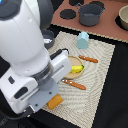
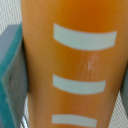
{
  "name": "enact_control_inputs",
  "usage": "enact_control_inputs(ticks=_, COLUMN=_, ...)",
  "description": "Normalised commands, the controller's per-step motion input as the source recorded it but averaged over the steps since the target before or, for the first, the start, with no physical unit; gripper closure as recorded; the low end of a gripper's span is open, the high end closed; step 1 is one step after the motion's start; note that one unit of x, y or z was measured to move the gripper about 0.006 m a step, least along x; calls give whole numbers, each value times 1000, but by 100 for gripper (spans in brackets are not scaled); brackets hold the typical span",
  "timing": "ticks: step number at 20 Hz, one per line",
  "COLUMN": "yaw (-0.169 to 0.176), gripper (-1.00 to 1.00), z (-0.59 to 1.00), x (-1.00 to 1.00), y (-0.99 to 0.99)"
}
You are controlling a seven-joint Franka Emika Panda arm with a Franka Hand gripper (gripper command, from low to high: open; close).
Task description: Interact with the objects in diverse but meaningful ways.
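An orange block with white stripes fills the wrist view, and a grey-and-teal finger pad presses against one side of it. In the exterior view the same orange block pokes out under my gripper at the near edge of the woven placemat; the gripper is shut on it. A yellow banana lies mid-mat, partly behind the arm. The pale blue block stands at the mat's far edge. The grey pot sits beyond it.
Two thin orange sticks lie on the mat by the banana. A dark bowl shows behind the arm. A tan bowl sits at the far end on the exterior view's right. Dark flat pieces rest on the pinkish board.
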Motion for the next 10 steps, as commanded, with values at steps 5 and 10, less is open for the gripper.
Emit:
enact_control_inputs(ticks=5, yaw=0, gripper=100, z=0, x=825, y=66)
enact_control_inputs(ticks=10, yaw=0, gripper=-100, z=320, x=844, y=234)
